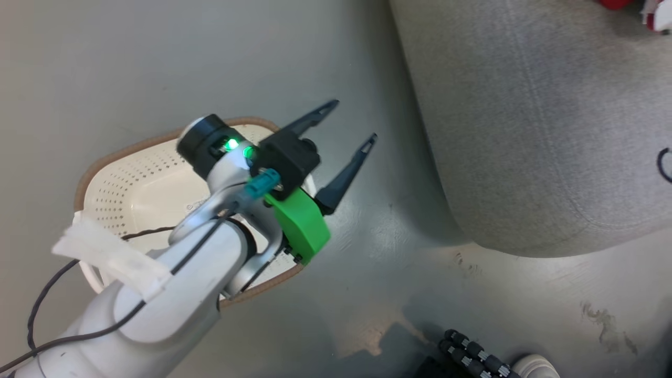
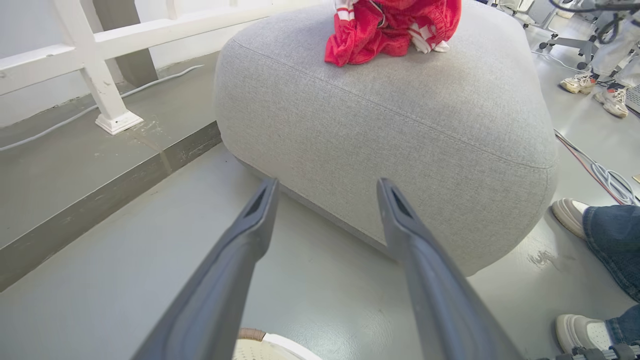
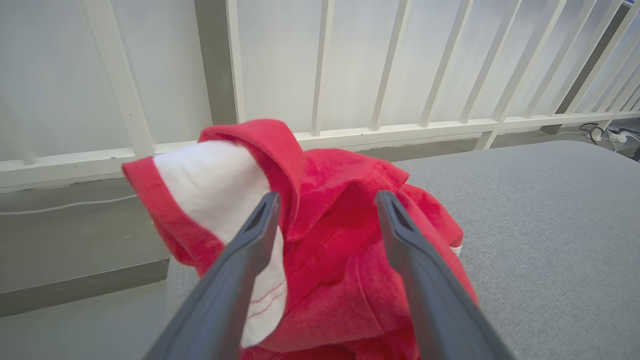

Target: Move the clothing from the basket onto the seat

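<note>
Spread right fingers (image 3: 240, 260) at red clothing (image 3: 340, 235) on the seat (image 3: 540, 225).
Both pairs stand released, clamping nothing: the crumpled cloth rises between the right ones on the grey cushion, while the left fingers (image 1: 344, 176) reach past the basket (image 1: 131, 184) rim, above the floor.

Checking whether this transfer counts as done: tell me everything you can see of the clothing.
The clothing is a crumpled heap of thin red fabric with white panels, white stripes and visible stitching. It lies on top of the grey seat, near one edge, with a fold standing up. The right gripper has its fingers spread open either side of that fold; whether they touch it is unclear.
</note>
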You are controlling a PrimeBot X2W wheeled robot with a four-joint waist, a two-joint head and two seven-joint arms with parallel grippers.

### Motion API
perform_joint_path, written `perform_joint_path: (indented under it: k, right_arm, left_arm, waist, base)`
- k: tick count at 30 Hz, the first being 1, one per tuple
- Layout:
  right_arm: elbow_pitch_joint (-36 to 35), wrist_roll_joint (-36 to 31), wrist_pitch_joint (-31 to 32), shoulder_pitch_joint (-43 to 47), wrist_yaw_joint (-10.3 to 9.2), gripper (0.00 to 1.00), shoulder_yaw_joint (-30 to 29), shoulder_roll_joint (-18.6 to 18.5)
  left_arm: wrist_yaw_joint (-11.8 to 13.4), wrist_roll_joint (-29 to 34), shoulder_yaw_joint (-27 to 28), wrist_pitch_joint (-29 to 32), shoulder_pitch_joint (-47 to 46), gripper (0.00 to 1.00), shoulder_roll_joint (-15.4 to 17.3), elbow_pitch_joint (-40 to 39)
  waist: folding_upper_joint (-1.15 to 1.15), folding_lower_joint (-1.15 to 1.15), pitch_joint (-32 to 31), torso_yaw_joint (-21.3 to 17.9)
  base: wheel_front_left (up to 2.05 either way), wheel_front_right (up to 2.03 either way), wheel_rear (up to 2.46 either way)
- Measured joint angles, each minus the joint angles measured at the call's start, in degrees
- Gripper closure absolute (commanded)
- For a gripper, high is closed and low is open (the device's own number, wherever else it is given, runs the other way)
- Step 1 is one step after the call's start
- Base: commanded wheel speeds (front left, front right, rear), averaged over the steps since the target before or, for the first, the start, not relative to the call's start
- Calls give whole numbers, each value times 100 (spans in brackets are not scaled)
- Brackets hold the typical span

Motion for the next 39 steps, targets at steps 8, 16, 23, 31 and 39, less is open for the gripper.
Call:
perform_joint_path:
  k: [8, 16, 23, 31, 39]
  right_arm:
    - [-53, -83, -22, 364, 147, 0, 122, 98]
    - [-610, -223, -24, 632, 325, 0, 140, 91]
    - [-970, -331, -26, 925, 443, 0, 191, 151]
    - [-1212, -420, -34, 1326, 541, 0, 382, 381]
    - [-1372, -421, -38, 1803, 594, 0, 537, 604]
  left_arm:
    - [48, -97, 172, -204, 136, 0, 86, 62]
    - [155, -352, 475, -648, 347, 0, 56, 299]
    - [289, -472, 747, -1053, 525, 0, -63, 536]
    - [402, -758, 1065, -1460, 864, 0, -94, 827]
    - [522, -1005, 1386, -1600, 1329, 0, -98, 1140]
  waist:
    - [0, 0, -247, -194]
    - [0, 0, -690, -255]
    - [0, 0, -1069, -89]
    - [0, -1, -1482, 340]
    - [0, -1, -1929, 863]
  base:
    - [0, 0, 0]
    - [0, 0, 0]
    - [0, 0, 0]
    - [0, 0, 0]
    - [0, 0, 0]
